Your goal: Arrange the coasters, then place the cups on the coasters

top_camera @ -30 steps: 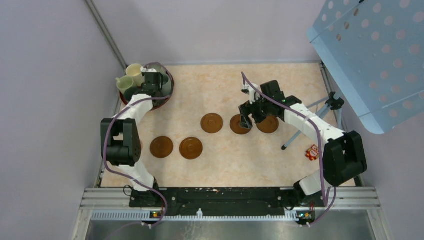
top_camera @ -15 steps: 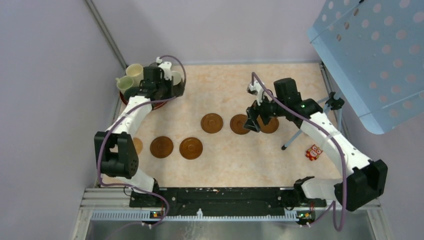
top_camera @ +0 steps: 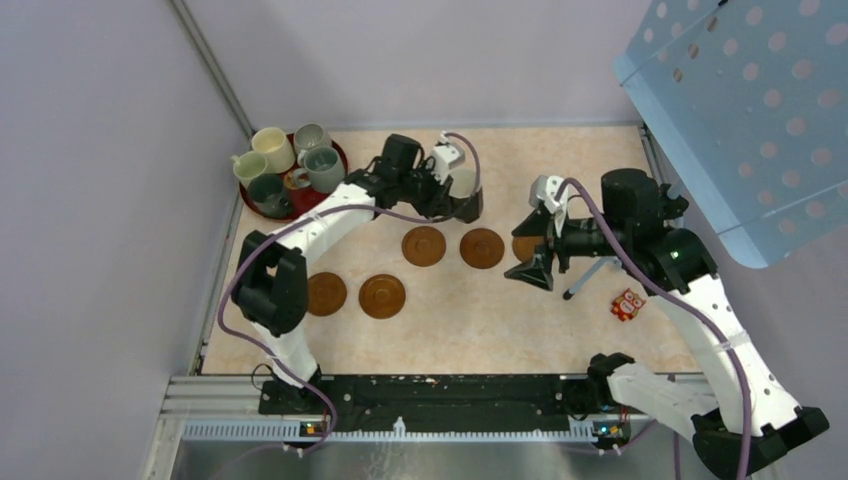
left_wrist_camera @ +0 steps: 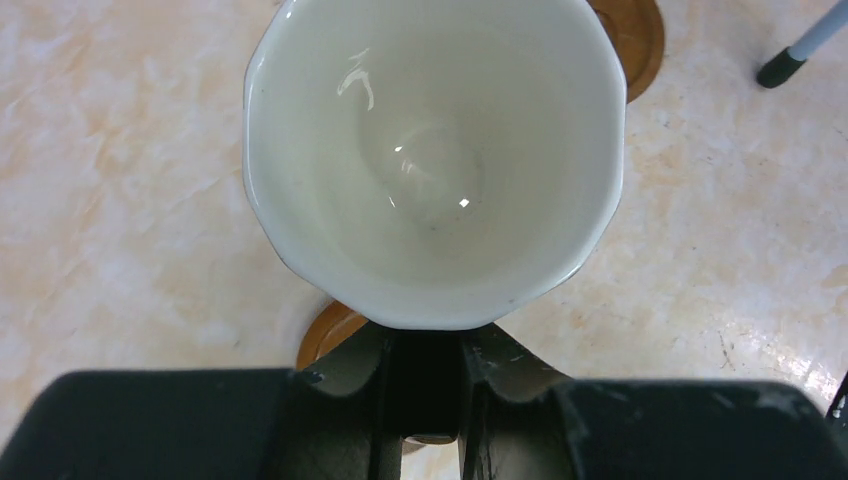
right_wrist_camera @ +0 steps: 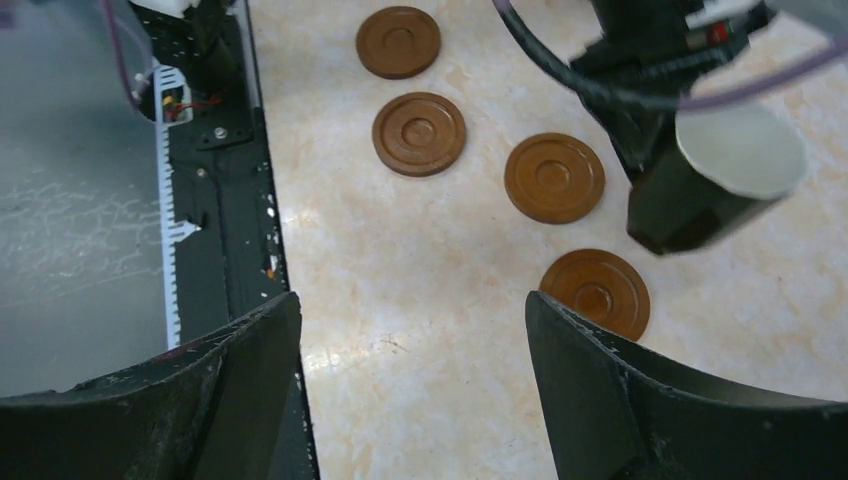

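Observation:
My left gripper (top_camera: 455,195) is shut on the handle of a cup (left_wrist_camera: 430,150), dark outside and cream inside, and holds it above the table behind the coaster row. That cup (right_wrist_camera: 735,165) also shows in the right wrist view. Several brown coasters lie in a stepped line: two (top_camera: 423,245), then two farther back. Another coaster (top_camera: 524,244) is half hidden by my right gripper (top_camera: 532,268), which hangs open and empty above the table. Several more cups (top_camera: 322,168) stand on the dark red tray (top_camera: 343,158).
A tripod leg (top_camera: 590,275) stands on the table just right of my right gripper. A small red toy (top_camera: 626,304) lies near the right edge. A blue perforated panel (top_camera: 740,110) overhangs the far right corner. The metal rail (top_camera: 450,395) runs along the near edge.
My left arm lifted the cup off the tray and swung it right, over the coaster row. My right gripper drew back from the right coasters and rose, still open.

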You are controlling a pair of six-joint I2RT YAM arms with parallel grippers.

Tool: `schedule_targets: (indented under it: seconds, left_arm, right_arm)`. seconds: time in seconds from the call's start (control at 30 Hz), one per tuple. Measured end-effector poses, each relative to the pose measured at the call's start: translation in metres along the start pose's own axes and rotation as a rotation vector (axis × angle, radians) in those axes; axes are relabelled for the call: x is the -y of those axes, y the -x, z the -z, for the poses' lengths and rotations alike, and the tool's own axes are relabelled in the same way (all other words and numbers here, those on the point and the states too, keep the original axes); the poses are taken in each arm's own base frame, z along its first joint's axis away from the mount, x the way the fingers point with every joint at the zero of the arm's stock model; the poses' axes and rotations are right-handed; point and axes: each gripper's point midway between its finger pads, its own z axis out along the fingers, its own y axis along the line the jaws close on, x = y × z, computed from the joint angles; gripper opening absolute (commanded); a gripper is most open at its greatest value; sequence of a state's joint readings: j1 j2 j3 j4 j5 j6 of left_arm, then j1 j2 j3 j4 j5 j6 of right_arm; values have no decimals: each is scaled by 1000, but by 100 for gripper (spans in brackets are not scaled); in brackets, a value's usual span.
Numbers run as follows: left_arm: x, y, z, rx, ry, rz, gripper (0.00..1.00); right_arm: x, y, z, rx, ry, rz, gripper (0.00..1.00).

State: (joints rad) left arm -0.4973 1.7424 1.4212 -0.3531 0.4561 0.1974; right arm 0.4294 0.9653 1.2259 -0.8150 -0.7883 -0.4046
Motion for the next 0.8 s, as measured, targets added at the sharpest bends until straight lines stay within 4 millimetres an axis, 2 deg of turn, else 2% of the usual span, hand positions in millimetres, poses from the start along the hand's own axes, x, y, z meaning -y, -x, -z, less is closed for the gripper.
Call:
schedule_targets:
  seconds: [0.27, 0.43, 0.8]
  left_arm:
    - [66, 15, -55, -48, -127, -142, 0]
    - [102, 19, -76, -61, -130, -198, 0]
    - [124, 5, -112, -139, 33, -114, 0]
  right_arm:
    - [-47, 12, 20, 54, 167, 70, 82]
    - [-64, 21, 29, 89, 228, 93, 83]
    - [-78, 28, 31, 125, 309, 72, 83]
